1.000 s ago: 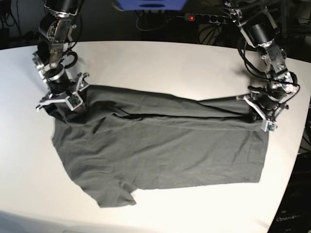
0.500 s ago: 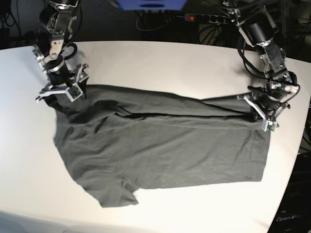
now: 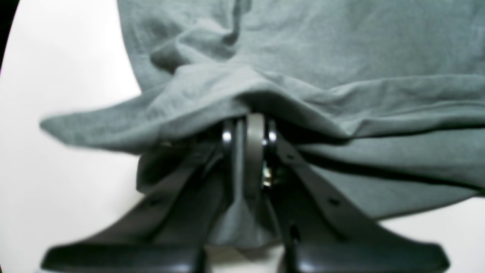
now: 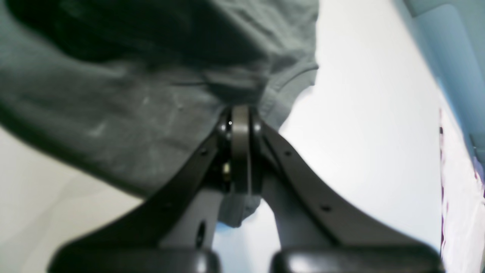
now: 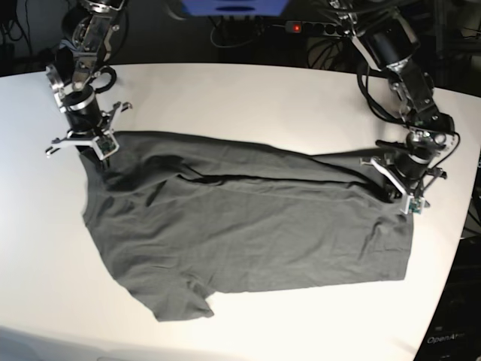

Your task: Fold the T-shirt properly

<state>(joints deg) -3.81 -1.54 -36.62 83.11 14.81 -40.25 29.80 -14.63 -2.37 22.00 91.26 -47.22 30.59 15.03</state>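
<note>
T-shirt (image 5: 248,226), dark grey and wrinkled, is laid out sideways across the middle of a white bench (image 5: 248,98), with its upper edge folded over so that a long crease is formed from one side to the other. One short sleeve (image 5: 180,301) is spread flat toward the near edge of the bench. In the base view the right gripper (image 5: 96,150) is placed at the shirt's far corner on that view's left, and the left gripper (image 5: 394,188) at the far corner on its right; both corners are lifted slightly off the bench. In the left wrist view the black fingers (image 3: 227,136) are seen pressed together, with a fold of grey cloth (image 3: 265,91) pinched between them and draped over their tips. In the right wrist view the fingers (image 4: 223,127) are likewise closed tight, and a bunched edge of the shirt (image 4: 151,113) is clamped at their tips, with a small flap hanging below. A black power strip (image 5: 316,28) with a red light is seen beyond the far edge of the bench, among dark cables.
</note>
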